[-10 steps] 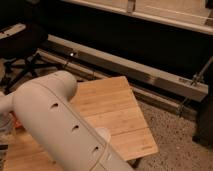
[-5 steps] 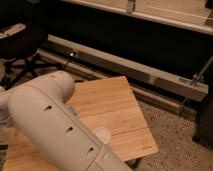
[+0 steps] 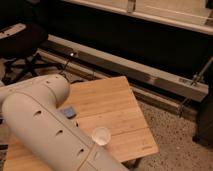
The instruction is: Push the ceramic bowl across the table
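Robot arm (image 3: 45,125) filled lower left of frame, blocking table's (image 3: 112,100) left side. Gripper not visible; jaws shut. Ceramic bowl not visible, probably hidden behind arm. White paper cup (image 3: 101,135) stood bottom centre; small blue object (image 3: 68,112) beside arm.

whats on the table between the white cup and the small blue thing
In the camera view, a small dark object lies between the white cup and the small blue thing. The end effector is out of view.
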